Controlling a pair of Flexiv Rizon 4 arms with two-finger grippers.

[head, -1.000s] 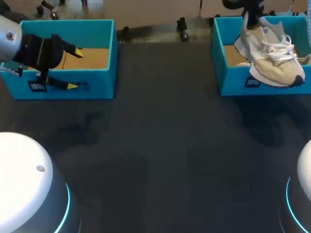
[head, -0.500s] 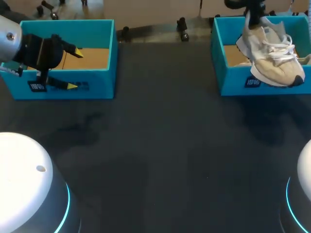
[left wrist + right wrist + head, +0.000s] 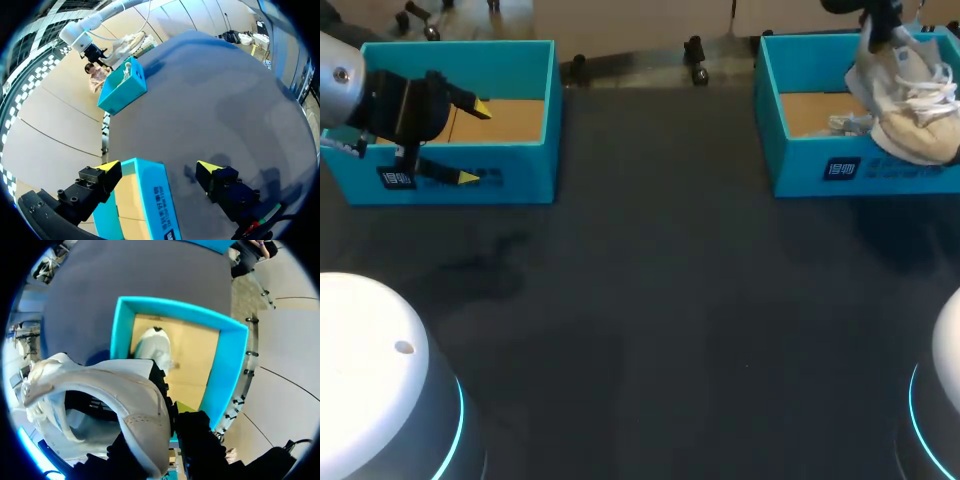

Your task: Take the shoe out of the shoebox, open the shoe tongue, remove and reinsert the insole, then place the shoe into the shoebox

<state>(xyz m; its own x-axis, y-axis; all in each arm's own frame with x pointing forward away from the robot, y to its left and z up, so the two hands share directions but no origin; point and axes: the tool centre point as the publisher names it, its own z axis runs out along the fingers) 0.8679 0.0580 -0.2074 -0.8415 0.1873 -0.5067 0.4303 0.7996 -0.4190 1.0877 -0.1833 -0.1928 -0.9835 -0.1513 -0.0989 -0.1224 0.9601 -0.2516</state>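
Dark table (image 3: 660, 300): one blue shoebox (image 3: 800, 165) at two o'clock, a second shoebox (image 3: 520, 60) at ten. The shoe (image 3: 910, 95) hangs over the first — my right gripper (image 3: 878, 25) clamps its collar. My left gripper (image 3: 473, 143) straddles the second's front wall, fingers spread.

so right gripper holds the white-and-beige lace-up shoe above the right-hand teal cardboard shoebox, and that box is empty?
Not empty: the right wrist view shows a second white shoe lying inside the right-hand teal cardboard shoebox. The right gripper does hold the white-and-beige lace-up shoe above it.
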